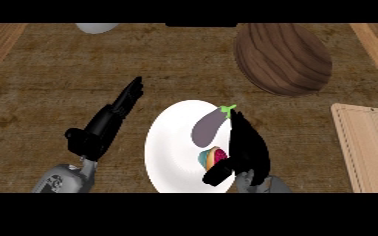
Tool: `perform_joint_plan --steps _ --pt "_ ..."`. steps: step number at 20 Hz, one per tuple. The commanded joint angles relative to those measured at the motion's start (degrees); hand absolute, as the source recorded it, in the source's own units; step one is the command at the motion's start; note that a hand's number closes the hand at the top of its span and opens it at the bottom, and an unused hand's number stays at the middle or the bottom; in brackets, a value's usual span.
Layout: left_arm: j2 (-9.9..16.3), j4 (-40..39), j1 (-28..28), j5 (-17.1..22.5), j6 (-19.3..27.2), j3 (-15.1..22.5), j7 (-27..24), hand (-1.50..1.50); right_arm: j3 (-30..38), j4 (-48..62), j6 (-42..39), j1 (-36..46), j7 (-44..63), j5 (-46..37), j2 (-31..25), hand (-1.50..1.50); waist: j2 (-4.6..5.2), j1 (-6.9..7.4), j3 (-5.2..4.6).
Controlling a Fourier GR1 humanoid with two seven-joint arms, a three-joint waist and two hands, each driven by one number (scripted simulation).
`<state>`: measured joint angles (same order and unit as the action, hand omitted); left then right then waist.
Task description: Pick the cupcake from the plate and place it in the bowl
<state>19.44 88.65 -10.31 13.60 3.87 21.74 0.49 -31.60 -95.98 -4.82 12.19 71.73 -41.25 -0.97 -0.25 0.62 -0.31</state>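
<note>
The right hand (244, 150) sits low over the round white plate (173, 155), fingers and thumb curling about the small pink-and-teal cupcake (212, 156); whether they have closed on it I cannot tell. The left hand (111, 120) rests open on the brown wooden surface (88, 65). To do this well, I'd close squarely round the cupcake, lift straight up clear of the purple eggplant (208, 127) just beside it, then carry it to the dark wooden bowl (284, 60) well apart at upper right. The hand hides only a little of the cupcake.
</note>
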Motion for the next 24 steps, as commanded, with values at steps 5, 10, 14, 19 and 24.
perform_joint_plan --steps 5,10,14,19,24 --pt "0.33 0.49 1.92 0.05 -0.15 -0.84 -0.30 0.00 -2.40 1.64 -2.09 -0.35 13.50 -7.06 0.92 -1.50 -0.25 -0.63 0.03" --pt "-0.38 1.30 0.19 0.06 -0.20 -0.97 0.95 0.00 -2.15 2.11 -0.54 -3.21 13.50 -8.93 0.92 -1.50 -0.19 -0.87 0.10" --pt "-2.00 0.41 0.34 -1.43 0.72 0.27 0.47 0.00 -3.77 1.50 0.07 -5.71 13.50 -8.14 0.92 -1.50 -0.02 -0.95 0.11" --pt "-0.66 1.01 1.52 -1.19 -0.47 -0.73 0.55 0.00 -3.51 3.58 2.86 -6.23 13.51 -7.19 0.93 -1.50 0.11 -0.18 0.18" --pt "-2.62 0.47 2.30 -1.32 -0.17 -0.62 -0.75 0.00 -1.86 4.46 2.62 -3.46 13.51 -6.54 0.93 -1.50 0.22 -0.19 0.21"
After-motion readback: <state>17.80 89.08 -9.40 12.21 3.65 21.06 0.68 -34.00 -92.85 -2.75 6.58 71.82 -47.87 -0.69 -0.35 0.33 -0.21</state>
